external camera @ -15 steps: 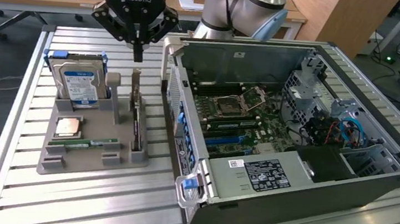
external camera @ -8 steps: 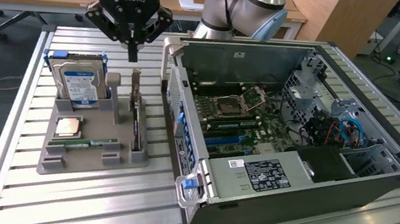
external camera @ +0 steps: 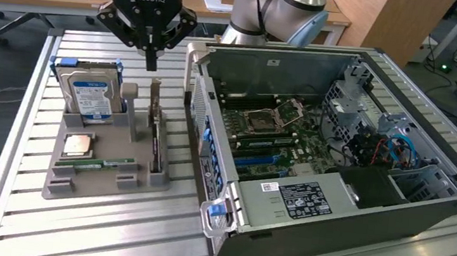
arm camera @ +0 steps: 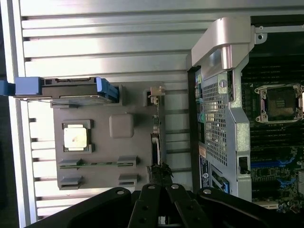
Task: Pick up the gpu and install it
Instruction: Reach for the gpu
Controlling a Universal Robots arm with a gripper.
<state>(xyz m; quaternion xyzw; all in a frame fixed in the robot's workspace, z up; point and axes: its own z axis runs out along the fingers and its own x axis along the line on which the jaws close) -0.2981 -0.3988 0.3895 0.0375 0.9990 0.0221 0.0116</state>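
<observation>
- Black multi-link tool (external camera: 150,62) poised above the grey plastic holder tray (external camera: 94,190), with fingertips pressed together and pinching nothing.
- Directly beneath it, near but apart: the gpu, a thin green circuit card with a silvery metal bracket (external camera: 154,133), standing on edge in a slot of that tray.
- Stood upright like this probably to offer its top edge to a grasp from straight above.
- Sharing the tray: a silver hard drive with a blue label (external camera: 91,98), upright between blue brackets; a square silvery processor chip (external camera: 78,144), flat in its recess; a narrow green RAM stick (external camera: 104,164), flat near the front.
- All resting on a slatted aluminium surface (external camera: 73,233), just beside an open grey computer case (external camera: 357,205).
- Case laid on its side, green motherboard (external camera: 266,129) facing up, likely so that a card can be pressed down into a slot from above.
- By the look of it, pick-up not yet made: card seated in the tray, untouched.
</observation>
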